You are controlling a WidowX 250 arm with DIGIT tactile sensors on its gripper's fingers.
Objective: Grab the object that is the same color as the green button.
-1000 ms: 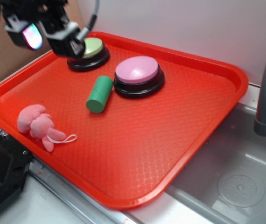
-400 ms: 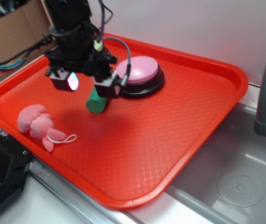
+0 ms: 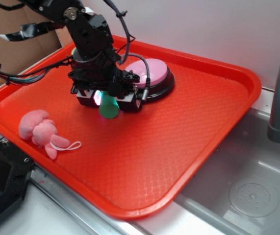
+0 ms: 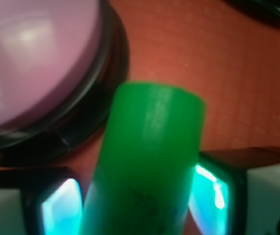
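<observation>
Since the earlier frame my gripper [image 3: 108, 99] has dropped from above the green cylinder [image 3: 109, 108] to straddle it on the red tray [image 3: 218, 112]. My fingers [image 4: 56, 208] sit either side, narrow but with slivers of gap; not yet clamped, I judge. Grasp step in hand: next, close firmly, then lift. Tray also holds the pink button [image 3: 152, 78], a pink plush toy [image 3: 40, 131], and the green button [image 3: 74, 51], mostly hidden.

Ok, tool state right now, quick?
Tool: open, fingers on either side of the green cylinder, not clearly clamped on it yet.
</observation>
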